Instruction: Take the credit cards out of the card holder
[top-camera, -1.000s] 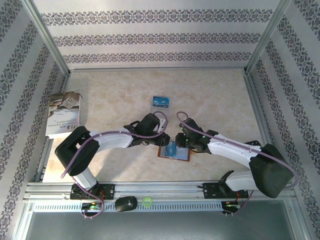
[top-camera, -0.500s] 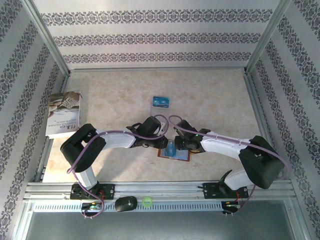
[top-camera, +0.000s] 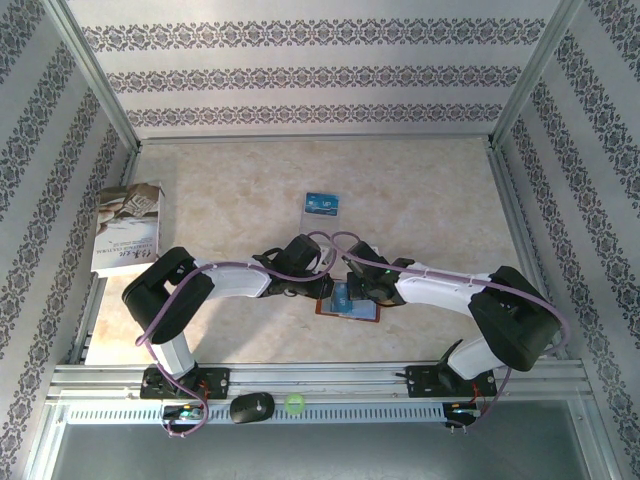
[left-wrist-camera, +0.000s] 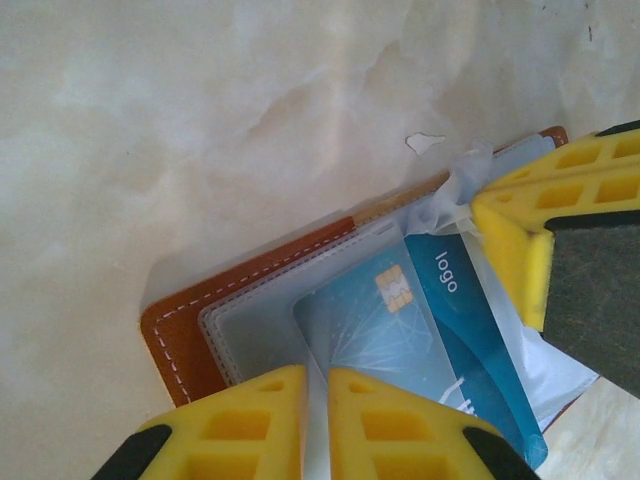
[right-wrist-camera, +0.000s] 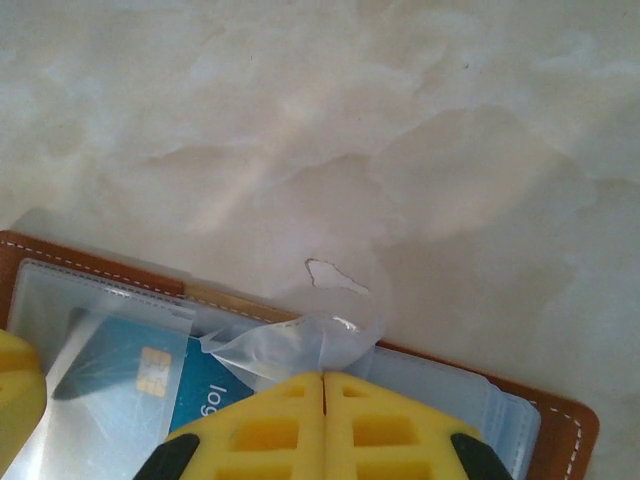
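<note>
Left claw (left-wrist-camera: 318, 372) nearly shut over blue card (left-wrist-camera: 400, 330) in open holder (left-wrist-camera: 185, 335) on tabletop (left-wrist-camera: 200, 120); right claw (right-wrist-camera: 322, 378) shut at clear sleeve (right-wrist-camera: 290, 345).

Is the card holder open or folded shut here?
Open. The card holder lies spread flat, its clear inner sleeves facing up, with a blue credit card showing among them.

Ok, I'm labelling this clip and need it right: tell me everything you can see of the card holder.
The card holder is a reddish-brown leather wallet with pale stitching, lying open and flat on the marble-look table between the arms. Its inside carries clear plastic sleeves, with a blue chip card partly in one. The right pincer is shut on a puckered sleeve corner; the left pincer is down over the sleeves.
</note>
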